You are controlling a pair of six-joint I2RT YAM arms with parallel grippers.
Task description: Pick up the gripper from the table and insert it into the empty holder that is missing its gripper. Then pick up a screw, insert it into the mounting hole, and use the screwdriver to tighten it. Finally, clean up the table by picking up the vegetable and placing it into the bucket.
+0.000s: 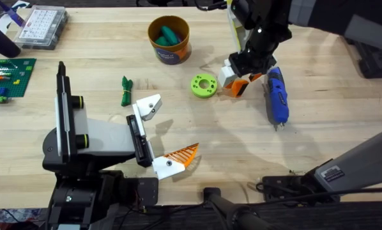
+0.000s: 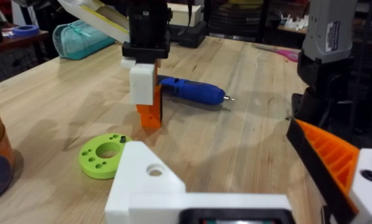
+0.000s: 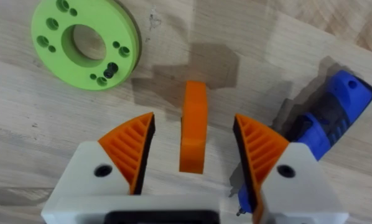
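The small orange gripper [image 3: 193, 143] lies on the wood between the orange pads of my right gripper [image 3: 194, 118], which is open, with a gap on each side. From the left wrist view, the right gripper [image 2: 150, 93] stands over that orange piece [image 2: 150, 117]. My left gripper [image 1: 172, 128] is open; one finger is the bare white holder [image 1: 151, 107] with its mounting hole [image 2: 155, 169]. The other finger carries an orange pad [image 1: 183, 155]. The blue screwdriver [image 1: 277, 96] lies to the right. The dark-green vegetable [image 1: 126, 91] lies left of a lime ring [image 1: 204, 85]. The bucket [image 1: 168, 38] stands at the back.
A small dark screw-like piece [image 3: 111, 68] sits in one hole of the lime ring. Teal pieces lie in the bucket. A clear parts box [image 1: 43, 25] and a green baseplate [image 1: 9, 73] are at the far left.
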